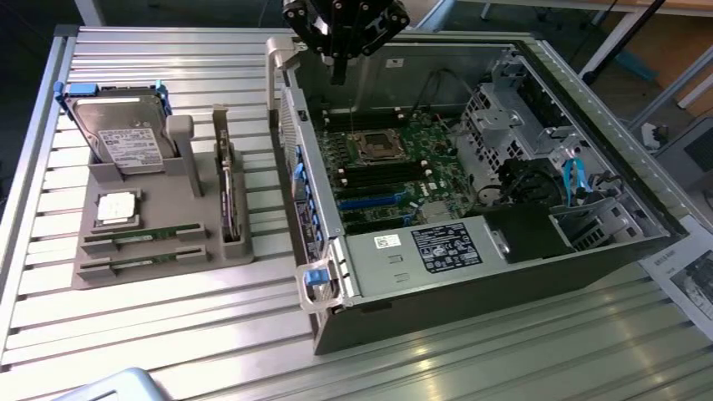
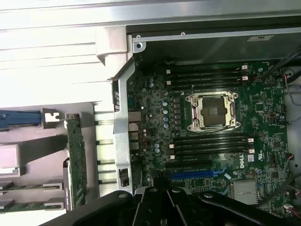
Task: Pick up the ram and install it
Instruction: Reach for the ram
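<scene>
Within the grey tray (image 1: 167, 200) (slotted) lies the ram (image 1: 145, 237)

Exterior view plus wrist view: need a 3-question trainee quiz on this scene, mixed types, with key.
1. True or false: two ram sticks sit in the gray holder.
2. The gripper hangs: A. over the gray holder; B. by the open computer case; C. touching a ram stick.
3. What sits in the motherboard's CPU socket?
Key: 1 true; 2 B; 3 nothing, it is empty.
</scene>
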`<state>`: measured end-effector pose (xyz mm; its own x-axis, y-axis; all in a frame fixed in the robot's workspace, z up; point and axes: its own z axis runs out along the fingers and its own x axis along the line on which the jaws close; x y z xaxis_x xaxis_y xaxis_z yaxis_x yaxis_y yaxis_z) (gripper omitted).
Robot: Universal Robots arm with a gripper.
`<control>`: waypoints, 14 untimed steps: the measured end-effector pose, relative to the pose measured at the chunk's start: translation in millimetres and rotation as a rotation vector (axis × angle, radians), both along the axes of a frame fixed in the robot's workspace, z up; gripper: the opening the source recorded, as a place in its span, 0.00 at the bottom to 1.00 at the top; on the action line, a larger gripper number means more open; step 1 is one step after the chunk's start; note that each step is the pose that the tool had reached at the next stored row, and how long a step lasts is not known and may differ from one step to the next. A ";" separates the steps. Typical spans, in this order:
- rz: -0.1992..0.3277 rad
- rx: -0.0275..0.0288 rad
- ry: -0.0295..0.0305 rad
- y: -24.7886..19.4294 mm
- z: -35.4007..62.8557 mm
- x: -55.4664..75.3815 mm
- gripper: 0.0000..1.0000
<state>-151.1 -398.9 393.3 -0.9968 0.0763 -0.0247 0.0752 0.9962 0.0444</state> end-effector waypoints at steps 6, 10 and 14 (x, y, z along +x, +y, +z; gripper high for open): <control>0.000 -0.0001 -0.0014 0.0 0.1 -28.0 0.10; 0.000 0.0000 -0.0029 0.0 0.0 -44.9 0.10; 0.000 0.0000 -0.0041 0.0 0.0 -57.4 0.10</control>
<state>-208.5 -398.9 393.3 -0.9967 0.0763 -0.0288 0.0749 0.9962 0.0447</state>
